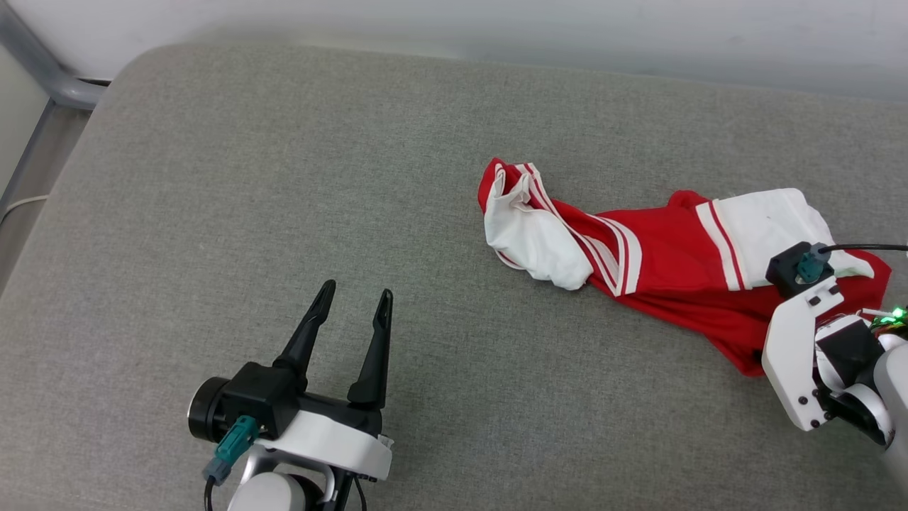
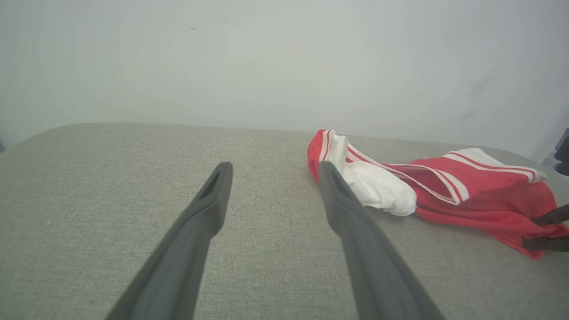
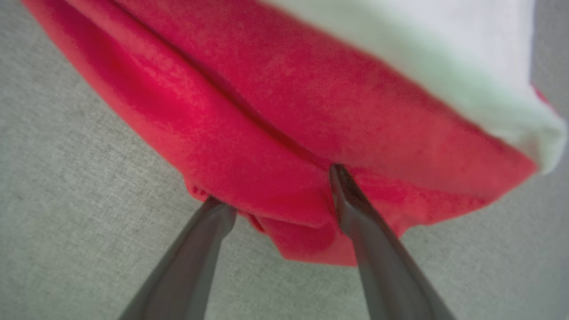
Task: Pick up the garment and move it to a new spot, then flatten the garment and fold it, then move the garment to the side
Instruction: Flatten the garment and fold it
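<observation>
The garment [image 1: 667, 262] lies crumpled in a long heap on the grey padded surface [image 1: 284, 177], right of centre, red with white sleeves and striped trim. My left gripper [image 1: 355, 287] hovers open and holds nothing at the lower left, well apart from the cloth; in its wrist view the gripper [image 2: 274, 166] points to the left of the garment [image 2: 466, 195]. My right arm's wrist [image 1: 801, 341] stands over the garment's near right corner and hides the fingers. The right gripper [image 3: 275, 184] is open, its two fingers straddling a red fold of the garment [image 3: 289, 133]. Its fingers [image 2: 551, 218] also show at that hem.
A pale wall [image 1: 496, 28] runs behind the padded surface. The surface's rounded left corner borders a grey metal frame [image 1: 50, 78] and floor. Bare grey fabric spreads across the left and middle.
</observation>
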